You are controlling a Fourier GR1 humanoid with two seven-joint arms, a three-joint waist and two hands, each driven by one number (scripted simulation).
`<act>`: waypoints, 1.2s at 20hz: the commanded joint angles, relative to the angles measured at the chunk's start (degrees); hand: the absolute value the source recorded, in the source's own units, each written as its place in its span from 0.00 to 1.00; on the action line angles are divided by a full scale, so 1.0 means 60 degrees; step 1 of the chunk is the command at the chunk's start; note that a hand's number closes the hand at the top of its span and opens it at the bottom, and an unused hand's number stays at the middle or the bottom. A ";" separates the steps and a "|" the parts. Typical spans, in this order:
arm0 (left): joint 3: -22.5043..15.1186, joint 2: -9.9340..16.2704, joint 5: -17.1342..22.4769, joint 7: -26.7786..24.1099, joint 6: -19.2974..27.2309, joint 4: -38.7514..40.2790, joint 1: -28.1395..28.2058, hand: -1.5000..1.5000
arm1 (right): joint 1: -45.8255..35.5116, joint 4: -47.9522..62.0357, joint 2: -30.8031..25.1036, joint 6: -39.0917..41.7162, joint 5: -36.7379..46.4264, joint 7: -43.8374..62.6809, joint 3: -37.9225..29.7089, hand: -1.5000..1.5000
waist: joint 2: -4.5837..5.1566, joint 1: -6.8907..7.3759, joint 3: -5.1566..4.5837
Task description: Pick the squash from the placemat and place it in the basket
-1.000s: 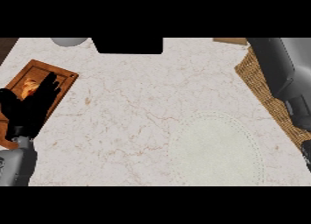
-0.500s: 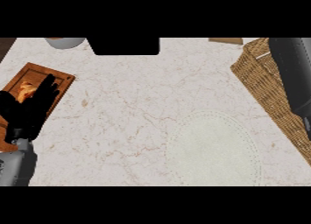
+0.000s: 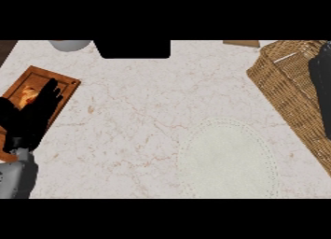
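A: Where was the squash at that moment?

B: It did not show anywhere. The pale oval woven placemat (image 3: 226,158) on the marbled white counter (image 3: 147,93) lay bare, so the squash was off it. I could not see it inside the brown wicker basket (image 3: 281,88) either.

A: So who had it?

B: Most likely the right arm, as a judgement only. A dark grey forearm (image 3: 327,93) hung over the basket at the right edge, hiding much of the inside. The right hand itself was out of view, so I could not tell whether it was grasping anything.

A: And the left hand?

B: The black left hand (image 3: 26,119) rested near the left edge, fingers straight and relaxed, holding nothing, over a brown wooden board (image 3: 65,86) with something orange on it.

A: How far along, then?

B: The pick looked done, since the mat was bare. The placing seemed in hand or just finished; whether the squash sat in the basket was not shown.
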 commanded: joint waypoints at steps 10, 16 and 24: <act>-0.0093 -0.0080 -0.0251 0.0029 0.0148 -0.0058 -0.0210 0.50 | 0.1116 -0.0413 -0.0263 -0.1345 -0.1334 -0.1206 -0.0733 0.00 | 0.0019 0.0080 0.0003; 0.0045 -0.0024 -0.0133 0.0067 0.0084 -0.0090 0.0100 0.50 | 0.1392 -0.2365 -0.0193 -0.2442 -0.0918 0.0026 -0.1466 0.00 | -0.0077 -0.0122 0.0001; 0.0272 0.0078 0.0000 -0.0057 -0.0020 -0.0261 0.0654 0.50 | 0.4091 -0.7243 0.0920 -0.1501 -0.1641 0.0332 -0.1879 0.00 | -0.0209 -0.0470 -0.0014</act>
